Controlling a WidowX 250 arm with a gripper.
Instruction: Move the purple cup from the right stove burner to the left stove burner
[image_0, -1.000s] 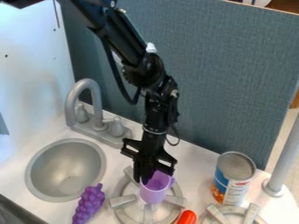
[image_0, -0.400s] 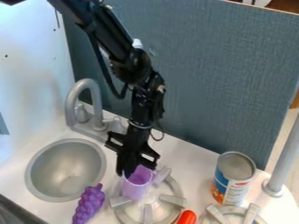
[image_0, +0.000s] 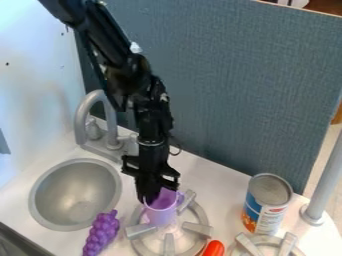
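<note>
The black gripper (image_0: 152, 196) hangs down over the left burner (image_0: 200, 215), shut on the rim of a light purple cup (image_0: 161, 216). Upright in its grip, the cup is at the burner's upper left part; whether its base touches the burner cannot be told. The gripper covers the back left of the cup's rim. Left of the burner lies a bunch of purple toy grapes (image_0: 102, 233). A red-orange object (image_0: 214, 248) shows at the bottom edge, by the burner's lower right.
A round grey sink (image_0: 75, 194) is on the left, with a grey faucet (image_0: 100, 95) behind it. At the right stand an open-looking can (image_0: 266, 204) and a grey pole (image_0: 323, 185). Part of a second burner (image_0: 267, 246) is at the bottom right, and a blue-grey panel (image_0: 247, 90) rises behind.
Gripper and cup together have moved left across the burner since the earliest frame, with a slight shift back right since the middle one. The upper arm has swung left.
</note>
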